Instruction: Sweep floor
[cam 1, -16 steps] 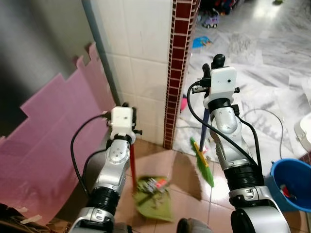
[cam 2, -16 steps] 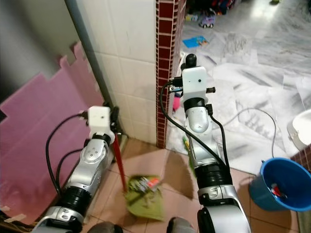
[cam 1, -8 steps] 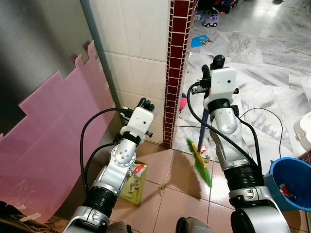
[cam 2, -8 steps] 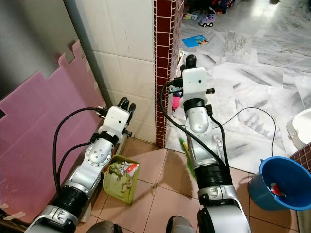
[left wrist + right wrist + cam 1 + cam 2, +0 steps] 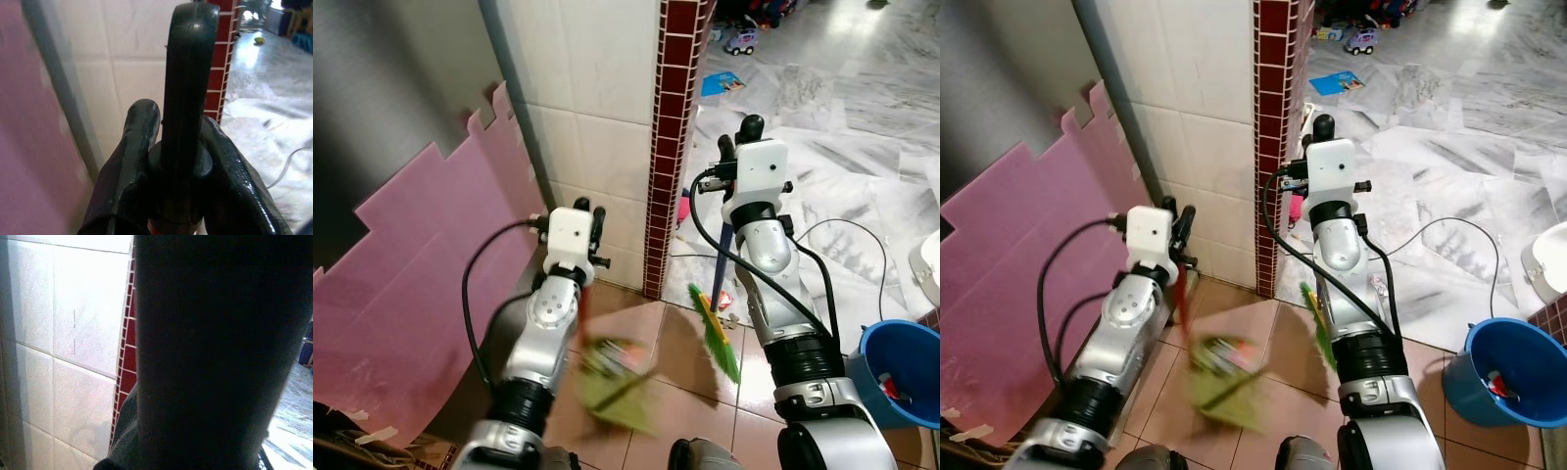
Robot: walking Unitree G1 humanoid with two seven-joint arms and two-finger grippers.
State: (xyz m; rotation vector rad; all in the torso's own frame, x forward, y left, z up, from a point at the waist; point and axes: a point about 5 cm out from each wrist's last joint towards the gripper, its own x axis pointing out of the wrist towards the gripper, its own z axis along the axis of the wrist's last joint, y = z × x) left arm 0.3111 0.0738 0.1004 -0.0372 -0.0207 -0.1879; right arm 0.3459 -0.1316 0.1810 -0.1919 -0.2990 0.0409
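Dustpan (image 5: 617,384), green, sits low over the terracotta tile floor (image 5: 675,338) between the two arms, blurred, with bits of litter in its tray. Its red handle (image 5: 584,304) runs up to the left gripper (image 5: 586,217), also blurred along its length.

Left side of scene: pink sheet (image 5: 411,284) with a stepped upper edge leaning against a grey wall. Beside it a grey strip of shadow runs down the white tiled wall (image 5: 597,108).

Left gripper: in the left wrist view both black fingers (image 5: 134,147) are pressed in on the dark top end (image 5: 188,88) of the handle, which stands up between them; a sliver of red shows at the base. Grip is closed on the handle. Gripper is raised, close to the white wall.

Centre: dark red brick-pattern column edge (image 5: 671,127) marks the wall corner. Past it, a grey-white marble floor (image 5: 842,127) with a toy car (image 5: 737,41) and a blue item (image 5: 720,82) far back.

Right gripper (image 5: 741,132): raised near the brick column, holding the blue broom stick (image 5: 724,257). Green broom head (image 5: 715,333) rests at the join of tile and marble, right of the dustpan and apart from it. Right wrist view is mostly blocked by a dark shape; finger state cannot be told from it, though the stick hangs from this gripper in the head views.

Right edge: blue bucket (image 5: 901,377) on the floor with something red inside; a thin cable (image 5: 862,245) loops over the marble.
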